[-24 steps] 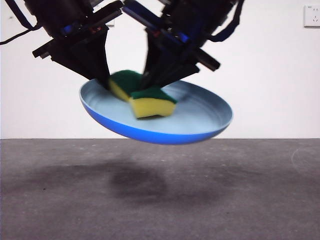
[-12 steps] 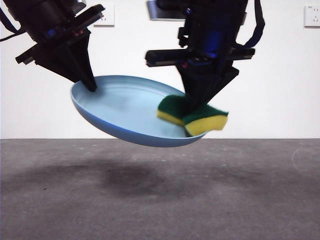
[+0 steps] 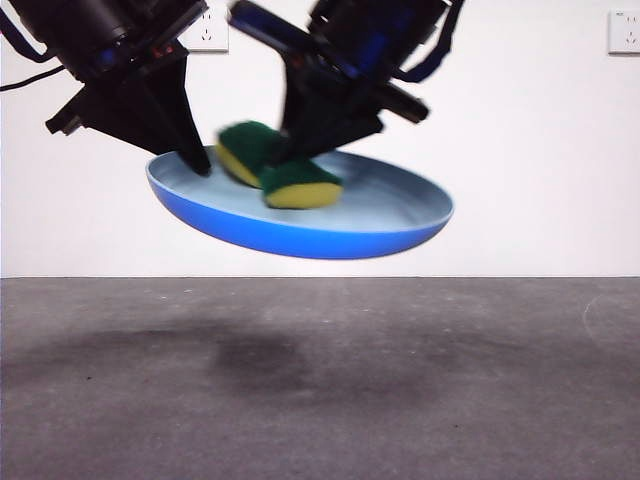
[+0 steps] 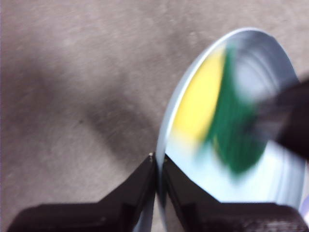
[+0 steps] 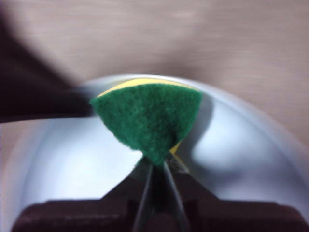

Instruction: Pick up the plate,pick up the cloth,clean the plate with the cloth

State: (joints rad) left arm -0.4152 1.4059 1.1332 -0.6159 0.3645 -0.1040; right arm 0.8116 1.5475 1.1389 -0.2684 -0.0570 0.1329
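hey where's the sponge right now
The sponge is off the table, pinched in the right gripper and pressed into the blue plate, near the rim clamped by the left gripper.

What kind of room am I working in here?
Probably a lab or test bench, not a kitchen: a bare white wall with wall sockets, and a plain grey tabletop with nothing else standing on it in view.

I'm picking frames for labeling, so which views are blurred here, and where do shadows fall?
Left wrist view: the cloth smears badly, the plate rim stays readable. Right wrist view: cloth fairly sharp, table streaked. Front view: right gripper slightly blurred; a soft shadow lies on the table beneath the plate.
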